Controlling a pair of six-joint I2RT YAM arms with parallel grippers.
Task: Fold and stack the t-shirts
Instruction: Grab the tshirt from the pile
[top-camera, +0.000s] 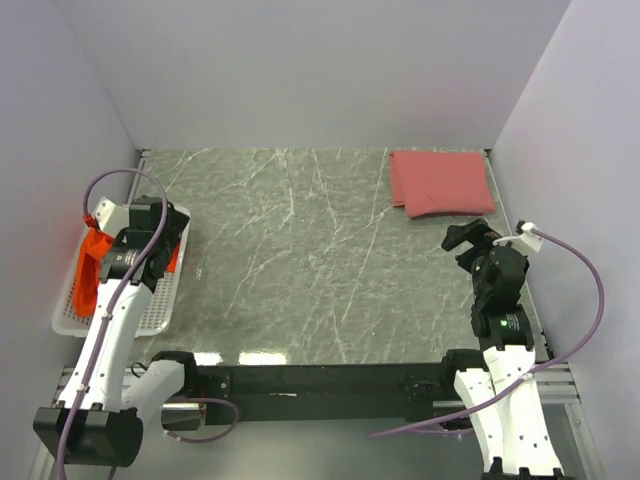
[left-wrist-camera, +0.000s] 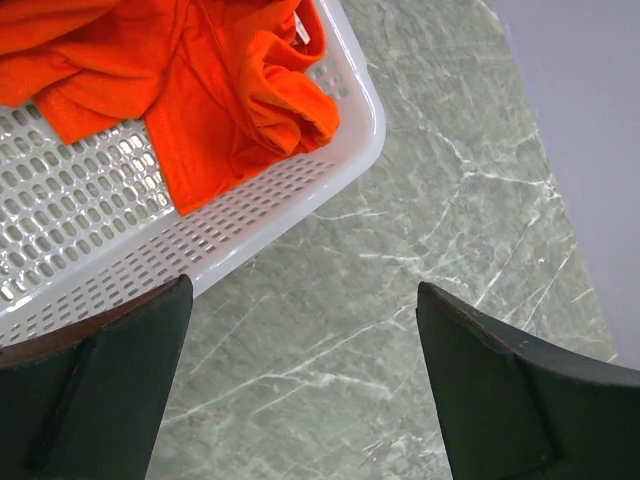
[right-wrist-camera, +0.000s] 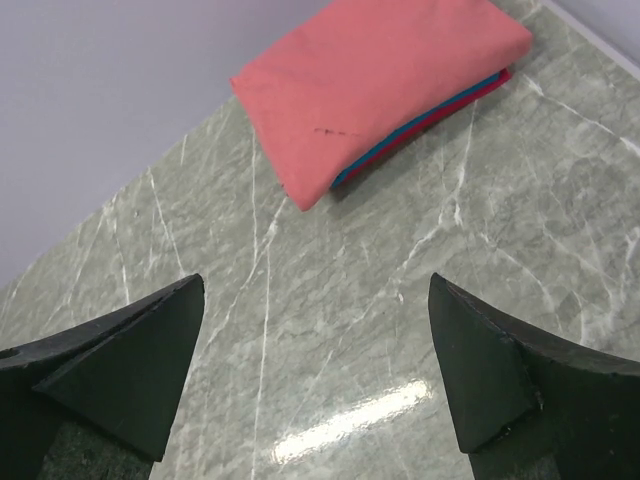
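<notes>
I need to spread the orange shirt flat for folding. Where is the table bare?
The middle of the table is bare, from the basket on the left to the right gripper, back to the far wall. Crowded: the far right corner with the folded pink shirt, and the basket itself.

The top external camera sits high above and behind the arm bases, looking down and forward over the whole tabletop (top-camera: 300, 250). The left wrist camera looks steeply down from close by, between the spread fingers of the left gripper (left-wrist-camera: 303, 300), onto a corner of the white basket (left-wrist-camera: 350, 150) holding the orange t-shirt (left-wrist-camera: 200, 70). The overhead view shows that basket at its left edge. The right wrist camera sits low behind the right gripper (right-wrist-camera: 316, 290), tilted forward toward the folded pink t-shirt (right-wrist-camera: 380, 80), which lies far right in the overhead view.
</notes>
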